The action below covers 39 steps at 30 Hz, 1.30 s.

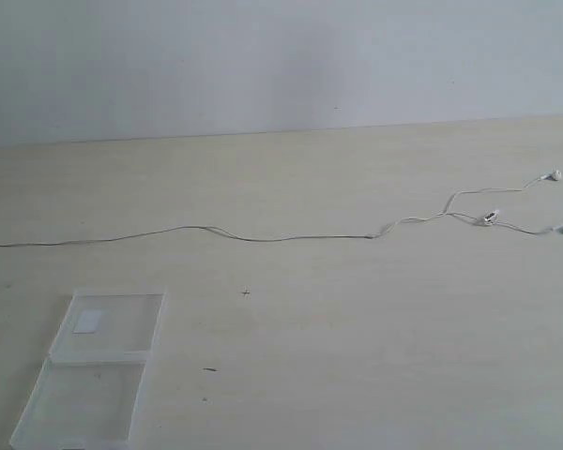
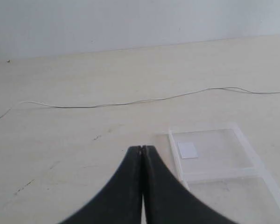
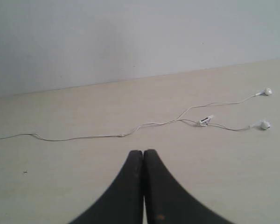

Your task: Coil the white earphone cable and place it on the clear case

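The white earphone cable (image 1: 263, 237) lies stretched out across the table from the left edge to two earbuds (image 1: 555, 175) at the right, with a small inline remote (image 1: 489, 217) near the split. The clear case (image 1: 98, 366) lies open and flat at the front left, a white label on its far half. Neither gripper shows in the exterior view. In the left wrist view my left gripper (image 2: 141, 148) is shut and empty, beside the case (image 2: 219, 158), with the cable (image 2: 130, 103) beyond it. My right gripper (image 3: 143, 151) is shut and empty, short of the cable (image 3: 144, 124).
The pale wooden table (image 1: 357, 356) runs back to a plain white wall (image 1: 281, 56). A few small dark specks (image 1: 246, 292) mark the tabletop near the case.
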### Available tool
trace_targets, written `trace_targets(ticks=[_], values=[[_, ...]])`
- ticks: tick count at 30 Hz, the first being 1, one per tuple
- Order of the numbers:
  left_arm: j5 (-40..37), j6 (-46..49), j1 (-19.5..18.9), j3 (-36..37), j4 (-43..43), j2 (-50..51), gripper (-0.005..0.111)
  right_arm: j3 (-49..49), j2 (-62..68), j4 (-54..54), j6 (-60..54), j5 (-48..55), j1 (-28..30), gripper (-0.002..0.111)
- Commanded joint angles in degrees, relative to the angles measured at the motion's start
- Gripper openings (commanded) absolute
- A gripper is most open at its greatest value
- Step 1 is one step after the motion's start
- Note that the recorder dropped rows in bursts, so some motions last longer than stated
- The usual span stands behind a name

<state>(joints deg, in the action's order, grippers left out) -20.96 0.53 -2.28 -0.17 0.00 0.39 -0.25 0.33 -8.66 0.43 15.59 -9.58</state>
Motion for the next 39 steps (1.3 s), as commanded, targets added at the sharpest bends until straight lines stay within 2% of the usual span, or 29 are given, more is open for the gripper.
trace_targets(ticks=[1,9,19,35,39], values=[[0.6,0.1,-0.1,0.2,-0.8,-0.4,0.0,0.3,-0.3,0.0,-0.4,-0.5,0.2,0.0],[0.6,0.1,-0.1,0.2,-0.8,-0.4,0.0,0.3,-0.3,-2.2,-0.4,0.4,0.2,0.0],[0.6,0.1,-0.1,0.2,-0.8,-0.4,0.0,0.3,-0.3,-19.0,-0.4,1.6,0.2,0.0],[0.6,0.1,-0.1,0.2,-0.8,-0.4,0.0,0.3,-0.3,-19.1,-0.4,1.3,0.2,0.0],[0.6,0.1,-0.1,0.2,-0.8,-0.4,0.0,0.3,-0.3,-16.9,-0.4,-10.7,0.2,0.0]])
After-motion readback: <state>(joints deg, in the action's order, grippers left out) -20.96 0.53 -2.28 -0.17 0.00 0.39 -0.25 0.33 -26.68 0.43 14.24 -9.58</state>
